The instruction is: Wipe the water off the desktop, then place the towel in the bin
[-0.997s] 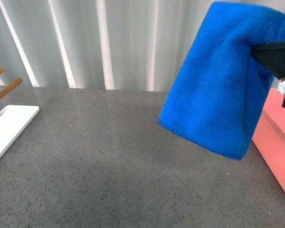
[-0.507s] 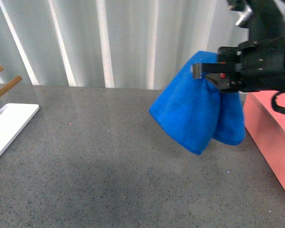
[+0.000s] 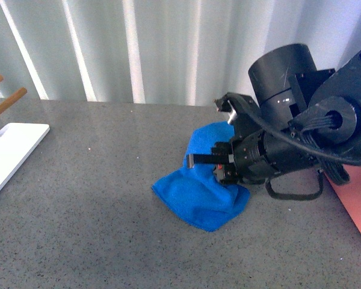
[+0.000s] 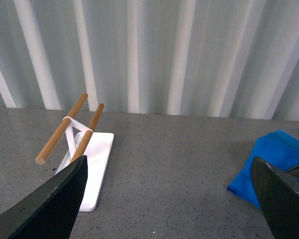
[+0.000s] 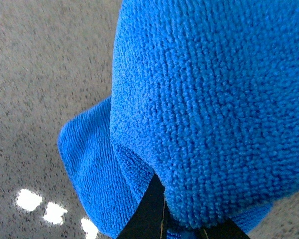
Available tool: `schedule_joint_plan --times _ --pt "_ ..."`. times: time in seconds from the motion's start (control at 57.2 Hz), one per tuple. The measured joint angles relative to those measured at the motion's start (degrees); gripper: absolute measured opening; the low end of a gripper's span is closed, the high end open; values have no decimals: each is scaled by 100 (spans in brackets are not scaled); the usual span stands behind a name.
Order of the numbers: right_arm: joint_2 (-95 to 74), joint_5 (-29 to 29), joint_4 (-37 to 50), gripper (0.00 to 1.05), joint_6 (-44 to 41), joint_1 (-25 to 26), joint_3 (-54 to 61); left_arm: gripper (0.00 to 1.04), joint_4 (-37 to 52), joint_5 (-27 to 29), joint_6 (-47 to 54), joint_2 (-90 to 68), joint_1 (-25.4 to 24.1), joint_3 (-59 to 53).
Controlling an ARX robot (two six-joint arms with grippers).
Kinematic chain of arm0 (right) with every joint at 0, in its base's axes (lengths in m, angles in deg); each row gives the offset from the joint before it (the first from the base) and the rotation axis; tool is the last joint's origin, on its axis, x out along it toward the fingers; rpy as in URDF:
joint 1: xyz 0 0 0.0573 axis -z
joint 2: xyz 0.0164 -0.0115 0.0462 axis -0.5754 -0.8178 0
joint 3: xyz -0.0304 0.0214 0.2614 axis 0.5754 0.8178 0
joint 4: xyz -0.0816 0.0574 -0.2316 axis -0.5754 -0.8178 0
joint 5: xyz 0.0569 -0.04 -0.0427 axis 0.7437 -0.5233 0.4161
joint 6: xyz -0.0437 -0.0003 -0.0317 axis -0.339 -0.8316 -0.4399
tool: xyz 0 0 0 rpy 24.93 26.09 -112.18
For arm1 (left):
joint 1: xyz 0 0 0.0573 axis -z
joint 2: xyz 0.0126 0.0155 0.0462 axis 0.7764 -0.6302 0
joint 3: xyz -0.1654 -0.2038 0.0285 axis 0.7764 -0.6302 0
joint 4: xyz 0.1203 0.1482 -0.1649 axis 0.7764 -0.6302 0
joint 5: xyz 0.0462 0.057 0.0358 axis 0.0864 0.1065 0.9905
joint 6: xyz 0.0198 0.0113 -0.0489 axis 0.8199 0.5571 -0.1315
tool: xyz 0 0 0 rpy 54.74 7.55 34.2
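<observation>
My right gripper (image 3: 219,171) was clamped on the towel (image 3: 195,195), whose lower folds rested crumpled on the bench (image 3: 90,205), near the pink bin (image 3: 360,211). My left gripper (image 4: 168,172) hung above the bench with its jaws wide apart, holding nothing.

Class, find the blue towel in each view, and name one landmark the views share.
Front view: towel right of centre on the desktop.
Left wrist view: towel across the desktop from the white tray.
Right wrist view: towel fills most of the picture.
Shared landmark: the desktop.
</observation>
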Motion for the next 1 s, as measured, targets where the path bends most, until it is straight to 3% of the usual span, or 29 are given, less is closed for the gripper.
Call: schedule_joint_plan --times 0.157,0.455,0.717,0.997 --pt "-77 -50 -31 3 13 76 170 98 -2 0 0 0 0 0" --pt "-195 -339 -214 3 -249 669 116 98 -2 0 0 0 0 0" --pt "-868 -584 -365 3 -745 970 -914 98 -2 0 0 0 0 0" --pt "-1613 -149 -140 3 -1060 833 -2199 98 -2 0 0 0 0 0"
